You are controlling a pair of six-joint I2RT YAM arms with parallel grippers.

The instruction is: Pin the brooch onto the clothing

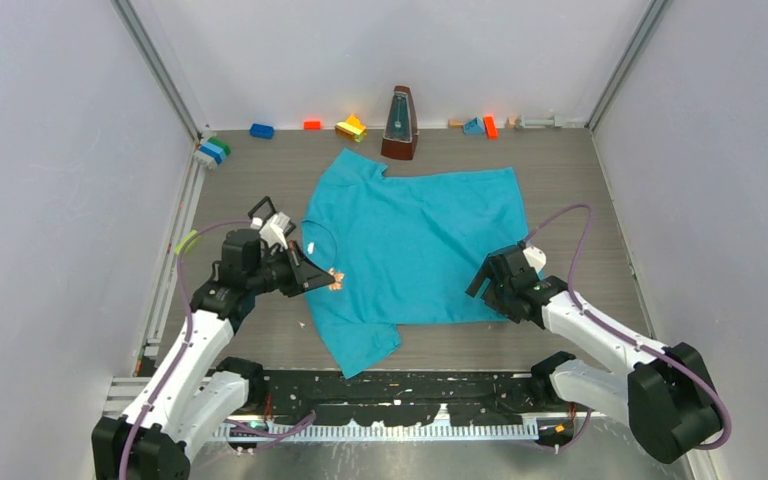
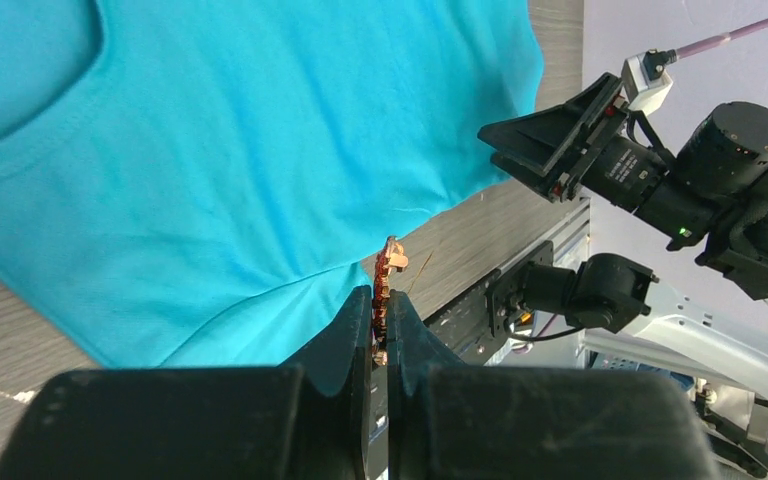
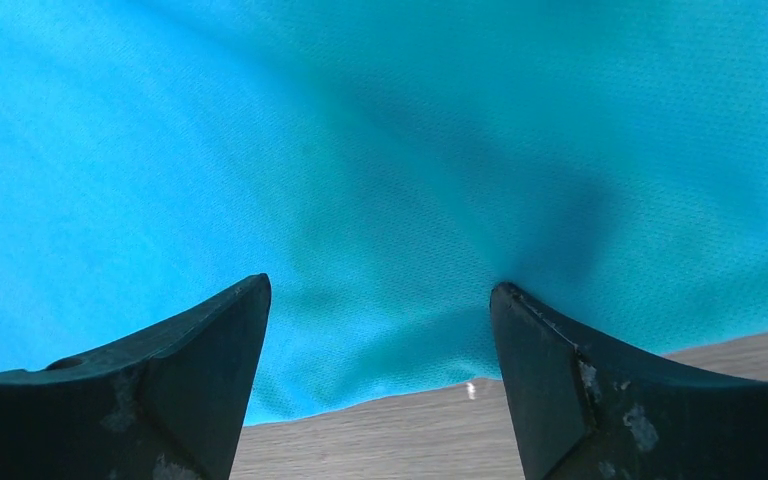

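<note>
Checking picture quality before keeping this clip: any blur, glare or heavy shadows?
Top view: even light, sharp, no glare on the shirt. Left wrist: brooch fairly sharp, left gripper dark and soft. Right wrist: shirt weave crisp, a soft shadow on it under the open right gripper.

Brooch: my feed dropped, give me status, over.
Left gripper shut on brooch, at T-shirt edge. Right gripper open over the shirt's opposite edge. T-shirt flat on table. Nothing between brooch and fabric.
</note>
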